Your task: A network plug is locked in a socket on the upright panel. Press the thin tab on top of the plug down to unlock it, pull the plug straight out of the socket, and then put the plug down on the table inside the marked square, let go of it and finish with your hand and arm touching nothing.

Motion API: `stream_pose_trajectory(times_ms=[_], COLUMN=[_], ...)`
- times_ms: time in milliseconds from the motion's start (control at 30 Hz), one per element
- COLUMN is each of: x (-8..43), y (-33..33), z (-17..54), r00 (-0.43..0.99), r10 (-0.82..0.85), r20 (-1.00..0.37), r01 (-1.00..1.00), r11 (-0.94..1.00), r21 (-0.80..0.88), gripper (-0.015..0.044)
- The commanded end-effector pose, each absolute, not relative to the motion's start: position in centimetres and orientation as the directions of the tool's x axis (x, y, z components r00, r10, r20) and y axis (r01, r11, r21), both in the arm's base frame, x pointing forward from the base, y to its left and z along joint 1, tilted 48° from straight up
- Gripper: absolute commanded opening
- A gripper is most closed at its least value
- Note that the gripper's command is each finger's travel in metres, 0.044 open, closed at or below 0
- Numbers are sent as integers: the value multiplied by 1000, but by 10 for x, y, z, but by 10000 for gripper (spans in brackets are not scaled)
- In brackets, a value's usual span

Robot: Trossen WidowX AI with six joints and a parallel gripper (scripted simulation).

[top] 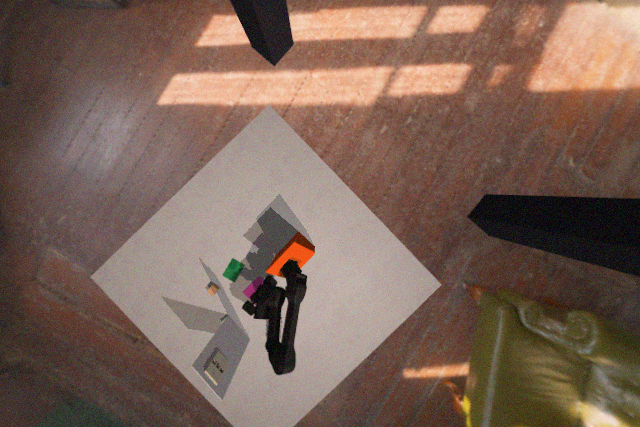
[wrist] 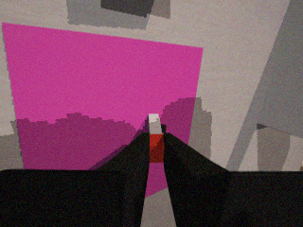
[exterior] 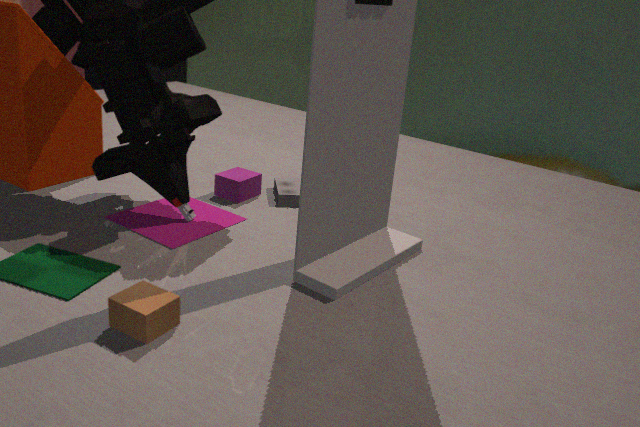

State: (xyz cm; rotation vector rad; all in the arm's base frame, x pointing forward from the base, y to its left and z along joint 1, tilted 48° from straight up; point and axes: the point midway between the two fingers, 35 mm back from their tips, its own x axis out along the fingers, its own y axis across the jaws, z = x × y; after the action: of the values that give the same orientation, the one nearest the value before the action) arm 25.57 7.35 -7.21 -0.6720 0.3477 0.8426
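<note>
Orange, the robot's own base stands left of the magenta square in the exterior view, a bulk the arm is mounted on. Left and nearer the camera lies a green square; a tan block sits this side of the magenta one. Over the magenta square the gripper points down, its jaws narrow on the red-and-pale plug; whether the plug touches down is unclear. It is probably light, stiff and smooth, best held by its red body, the thin tab spared. Just beyond the square is a purple block; well to the right rises the panel.
</note>
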Motion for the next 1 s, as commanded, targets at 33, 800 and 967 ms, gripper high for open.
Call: stream_pose_trajectory(times_ms=[33,800,967], x=[256,249,245], y=[73,65,62], z=[-72,-66,-64], r00=[627,625,625], r10=[569,568,567], r20=[-532,-536,-537], r01=[-779,-780,-780], r11=[478,477,477], r21=[-406,-405,-404], gripper=[0,156,156])
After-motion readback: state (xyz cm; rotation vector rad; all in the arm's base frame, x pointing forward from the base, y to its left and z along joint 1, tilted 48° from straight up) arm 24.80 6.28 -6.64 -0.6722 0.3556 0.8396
